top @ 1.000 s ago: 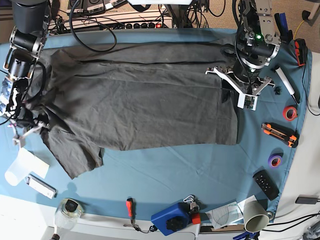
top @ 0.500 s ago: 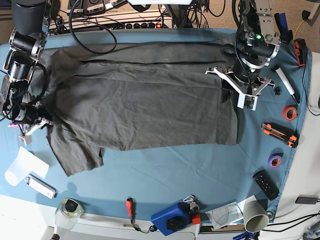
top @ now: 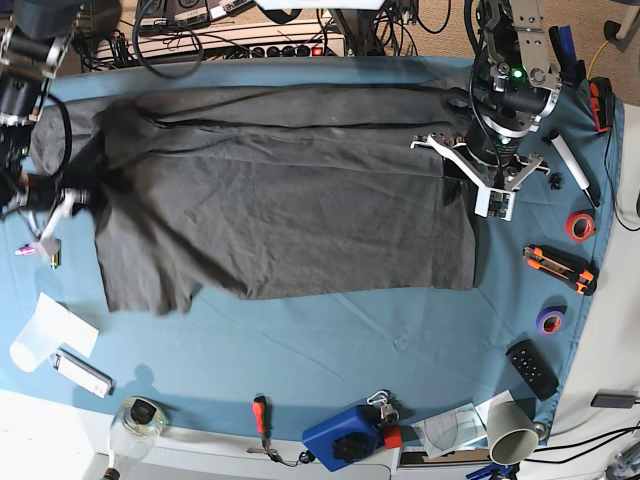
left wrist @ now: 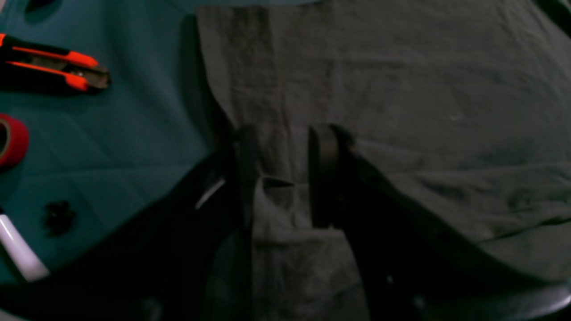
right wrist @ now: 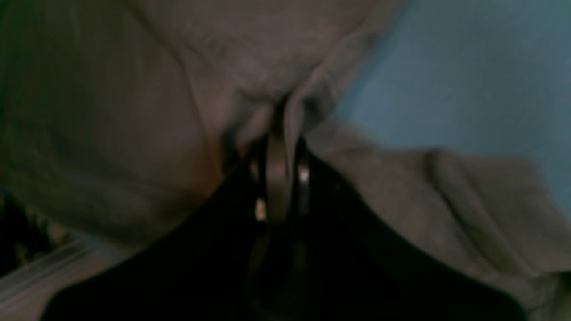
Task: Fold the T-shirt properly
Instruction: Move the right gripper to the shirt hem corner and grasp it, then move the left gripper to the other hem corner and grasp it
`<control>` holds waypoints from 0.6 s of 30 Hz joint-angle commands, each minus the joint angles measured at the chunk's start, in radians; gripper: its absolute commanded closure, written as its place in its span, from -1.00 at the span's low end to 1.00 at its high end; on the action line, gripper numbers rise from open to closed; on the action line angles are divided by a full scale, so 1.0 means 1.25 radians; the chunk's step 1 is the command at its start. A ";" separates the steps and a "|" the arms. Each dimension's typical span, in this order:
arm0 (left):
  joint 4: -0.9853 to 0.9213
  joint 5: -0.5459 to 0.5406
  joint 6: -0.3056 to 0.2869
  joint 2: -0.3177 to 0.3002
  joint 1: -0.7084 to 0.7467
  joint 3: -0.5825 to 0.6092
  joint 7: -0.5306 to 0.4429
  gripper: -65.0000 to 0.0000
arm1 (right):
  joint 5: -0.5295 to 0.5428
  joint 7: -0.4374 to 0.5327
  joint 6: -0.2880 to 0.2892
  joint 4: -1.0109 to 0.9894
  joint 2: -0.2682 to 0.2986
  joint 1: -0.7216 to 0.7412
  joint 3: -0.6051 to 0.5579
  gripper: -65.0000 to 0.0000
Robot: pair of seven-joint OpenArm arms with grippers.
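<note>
The dark grey T-shirt [top: 290,200] lies spread across the teal table cloth [top: 330,340], its lower left part lifted and drawn toward the back. In the base view my right gripper [top: 62,208] is at the shirt's left edge. The right wrist view shows this gripper [right wrist: 281,151] shut on a pinched ridge of the T-shirt [right wrist: 200,67]. My left gripper [top: 478,190] hovers above the shirt's right edge. In the left wrist view it [left wrist: 281,178] is open, its fingers [left wrist: 323,174] standing apart above the T-shirt [left wrist: 424,89] with a small pucker of cloth between them.
Along the right table edge lie an orange utility knife [top: 560,268], a red tape roll [top: 579,225], a purple tape roll [top: 549,320] and a black remote [top: 531,368]. The front edge holds a blue box [top: 345,435], a red-handled screwdriver [top: 260,415], a paper cup [top: 510,435] and a jar [top: 140,418].
My right gripper closed on the shirt's left edge and pulled it toward the back and up, dragging the lower left sleeve along. The left arm has not moved.
</note>
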 commanded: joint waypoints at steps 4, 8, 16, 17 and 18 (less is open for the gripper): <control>0.014 -0.003 0.000 -0.002 -0.002 -0.001 -0.016 0.37 | 0.092 0.017 0.000 0.053 0.018 -0.059 0.049 1.00; 0.014 -0.003 0.000 -0.002 -0.002 -0.001 -0.017 0.37 | 0.093 0.017 0.000 0.056 0.005 -0.078 0.117 1.00; 0.014 -0.003 0.000 -0.002 -0.002 -0.001 -0.017 0.37 | 0.158 0.017 0.000 0.056 0.009 -0.075 0.221 0.31; 0.014 -0.004 0.000 -0.002 -0.002 -0.001 -0.017 0.37 | 0.172 0.017 0.000 0.056 0.009 -0.074 0.236 0.26; 0.014 -0.008 0.000 -0.002 -0.002 -0.001 -0.018 0.37 | 0.181 0.017 0.000 0.056 0.010 -0.074 0.251 0.25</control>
